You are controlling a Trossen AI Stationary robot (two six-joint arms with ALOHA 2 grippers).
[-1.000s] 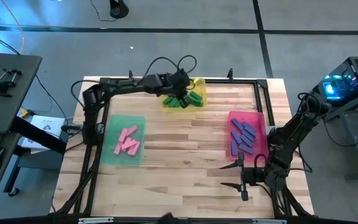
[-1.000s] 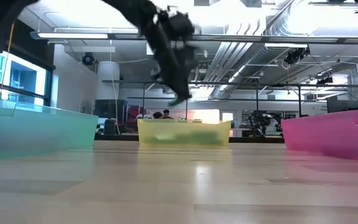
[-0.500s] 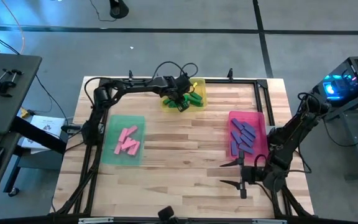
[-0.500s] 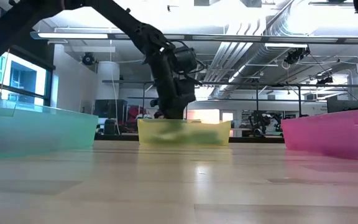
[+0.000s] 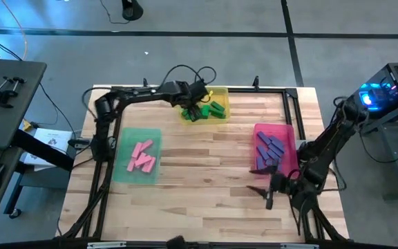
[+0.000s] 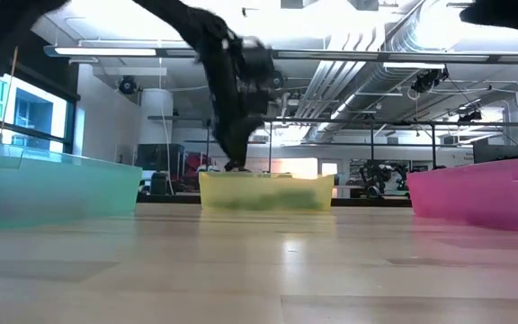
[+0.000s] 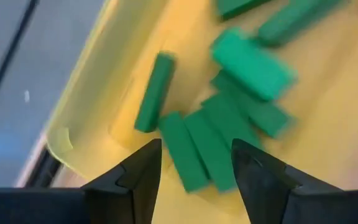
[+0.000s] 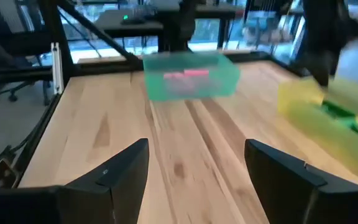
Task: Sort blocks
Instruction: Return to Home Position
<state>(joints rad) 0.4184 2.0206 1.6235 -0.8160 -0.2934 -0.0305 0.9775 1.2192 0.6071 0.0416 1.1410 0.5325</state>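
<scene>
Over table's [image 5: 206,187] far-edge yellow plastic tray [image 7: 92,81], hovering left gripper [image 7: 196,152] wide, empty, above delivered green bar blocks [image 7: 253,62]; moving right gripper [image 8: 197,149] wide, near-right corner.

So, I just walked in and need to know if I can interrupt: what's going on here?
The robot is sorting blocks by colour. The left gripper hangs open and empty over the yellow tray, which holds the green blocks. The pink blocks lie in the green tray, the blue-purple blocks in the pink tray. The right gripper, open and empty, moves over the table near the pink tray.
</scene>
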